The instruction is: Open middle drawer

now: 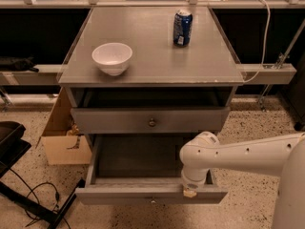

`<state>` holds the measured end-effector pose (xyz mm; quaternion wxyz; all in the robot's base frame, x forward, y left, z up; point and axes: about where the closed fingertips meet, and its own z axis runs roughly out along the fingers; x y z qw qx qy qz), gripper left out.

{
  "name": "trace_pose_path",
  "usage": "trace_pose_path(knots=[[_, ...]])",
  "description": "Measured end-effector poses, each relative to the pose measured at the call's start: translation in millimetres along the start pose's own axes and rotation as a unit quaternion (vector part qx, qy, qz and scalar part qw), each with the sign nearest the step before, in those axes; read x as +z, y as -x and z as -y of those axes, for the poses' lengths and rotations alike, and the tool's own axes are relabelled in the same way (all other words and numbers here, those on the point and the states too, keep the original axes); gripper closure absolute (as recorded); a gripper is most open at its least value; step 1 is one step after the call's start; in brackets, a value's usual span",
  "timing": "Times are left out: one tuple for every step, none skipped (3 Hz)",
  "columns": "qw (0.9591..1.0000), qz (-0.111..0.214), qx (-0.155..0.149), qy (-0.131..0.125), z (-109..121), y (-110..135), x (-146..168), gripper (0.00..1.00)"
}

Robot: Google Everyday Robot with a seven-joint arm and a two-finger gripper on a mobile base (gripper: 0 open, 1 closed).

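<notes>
The middle drawer point(143, 156) is pulled far out of the grey cabinet and shows its dark grey inside. Its front panel point(119, 194) faces me, with a small round knob point(152, 201) at the centre. My gripper point(190, 192) points straight down at the right part of the drawer's front edge, mostly hidden under my white wrist point(200, 159). The drawer above point(114, 120) has its own knob point(152, 122) and stands slightly out, with a dark gap over it.
A white bowl point(112, 57) and a blue can point(182, 27) stand on the cabinet top point(152, 56). A cardboard box point(62, 137) sits on the floor to the left. Black cables and a dark stand point(28, 199) lie at the lower left.
</notes>
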<state>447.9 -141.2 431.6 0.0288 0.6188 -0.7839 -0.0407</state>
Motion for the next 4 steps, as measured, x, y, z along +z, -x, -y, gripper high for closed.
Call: trace_pose_path(knots=[[1.0000,0.000,0.000,0.000,0,0,0,0.27],[1.0000,0.006,-0.002,-0.005,-1,0,-3,0.04],[0.9990,0.034,-0.019,-0.021,-11,-1,-37,0.00],[0.9937,0.060,-0.066,-0.067,-26,-5,-108,0.00]])
